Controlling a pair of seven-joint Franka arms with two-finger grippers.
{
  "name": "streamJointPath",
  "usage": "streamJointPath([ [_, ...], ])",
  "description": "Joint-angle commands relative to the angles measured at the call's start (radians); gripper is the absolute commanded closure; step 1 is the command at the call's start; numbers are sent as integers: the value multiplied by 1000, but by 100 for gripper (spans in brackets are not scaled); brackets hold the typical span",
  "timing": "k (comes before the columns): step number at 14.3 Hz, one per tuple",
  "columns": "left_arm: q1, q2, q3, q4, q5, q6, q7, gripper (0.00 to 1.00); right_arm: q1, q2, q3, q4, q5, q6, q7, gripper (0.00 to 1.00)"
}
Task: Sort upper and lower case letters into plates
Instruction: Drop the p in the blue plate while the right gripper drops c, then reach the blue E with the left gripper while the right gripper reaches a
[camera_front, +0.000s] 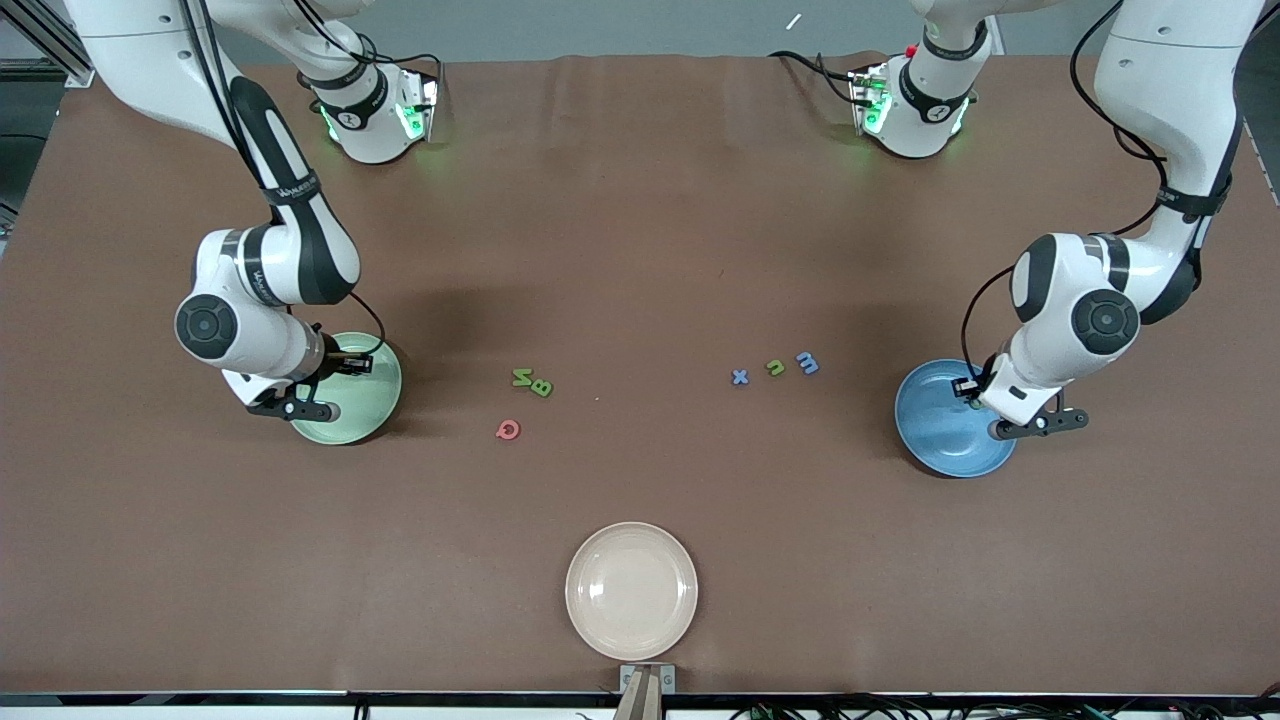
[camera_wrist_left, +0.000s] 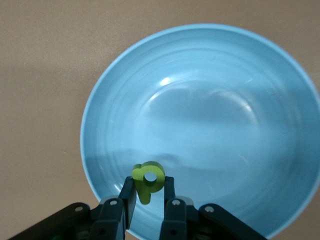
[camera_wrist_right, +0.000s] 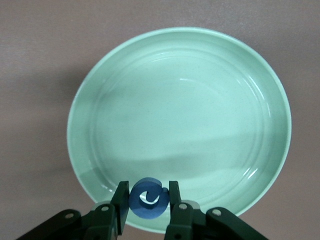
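Note:
My left gripper (camera_wrist_left: 149, 180) hangs over the blue plate (camera_front: 940, 440), shut on a small green letter (camera_wrist_left: 144, 193) with a round hole and a stem. In the left wrist view the blue plate (camera_wrist_left: 210, 115) holds nothing. My right gripper (camera_wrist_right: 149, 185) hangs over the pale green plate (camera_front: 365, 415), shut on a round blue letter (camera_wrist_right: 149, 211). The green plate (camera_wrist_right: 185, 115) is bare too. On the table between the plates lie a green N (camera_front: 522, 377), a green B (camera_front: 541, 387), a red Q (camera_front: 508, 429), a blue x (camera_front: 739, 377), a green n (camera_front: 775, 368) and a blue m (camera_front: 807, 362).
A cream-beige plate (camera_front: 631, 590) with nothing in it sits near the table edge closest to the front camera, midway between the arms. Both arm bases stand along the edge farthest from that camera.

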Motion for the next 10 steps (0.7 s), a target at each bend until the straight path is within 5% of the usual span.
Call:
streamJointPath([
  [1,35,15,-11,-8,68,31,12,83,-28,-13,12,-58,-14,63,-1,99],
  [5,37,38,-11,-6,88,60,12,82,-48,-1,12,-79,-14,108,-5,98],
  [7,35,38,-11,-5,88,60,10,74,-49,9,12,-92,-14,129,-5,97],
  [8,34,38,-12,-4,88,60,9,64,-49,10,12,-92,-14,131,-5,95],
  [10,26,20,-14,-4,88,52,9,10,-49,12,12,-92,-14,131,-5,76],
])
